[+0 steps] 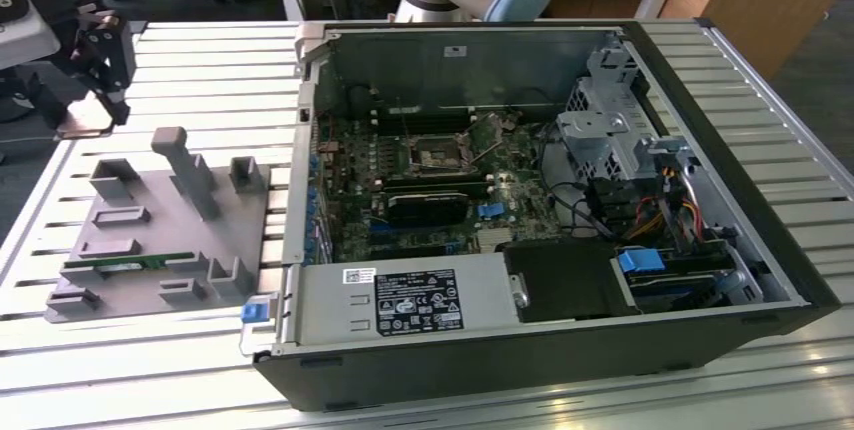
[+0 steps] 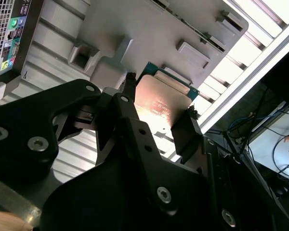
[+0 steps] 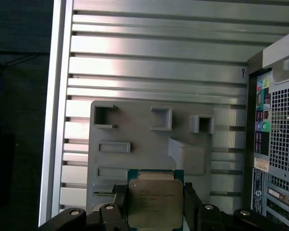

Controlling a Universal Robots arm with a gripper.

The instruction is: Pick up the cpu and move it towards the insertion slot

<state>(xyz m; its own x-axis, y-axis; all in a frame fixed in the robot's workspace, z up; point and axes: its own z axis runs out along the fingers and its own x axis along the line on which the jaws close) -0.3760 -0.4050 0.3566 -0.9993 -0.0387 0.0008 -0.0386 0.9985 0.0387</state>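
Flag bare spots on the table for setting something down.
Free: table slats between grey fixture and far edge; slats on the fixture's near side, beside the case. Crowded: inside the case. The gripper, shut on the cpu, hangs near the fixture.

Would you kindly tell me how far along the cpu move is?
Pick-up looks done: the pincer is shut on the cpu, held clear above the grey holder tray. Not yet done: reaching the insertion slot, which sits inside the open computer case toward the exterior view's right.

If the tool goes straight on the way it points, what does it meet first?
Likely the grey fixture plate below, or its edge; the cpu clamped in the tool would touch first. Depth unclear.
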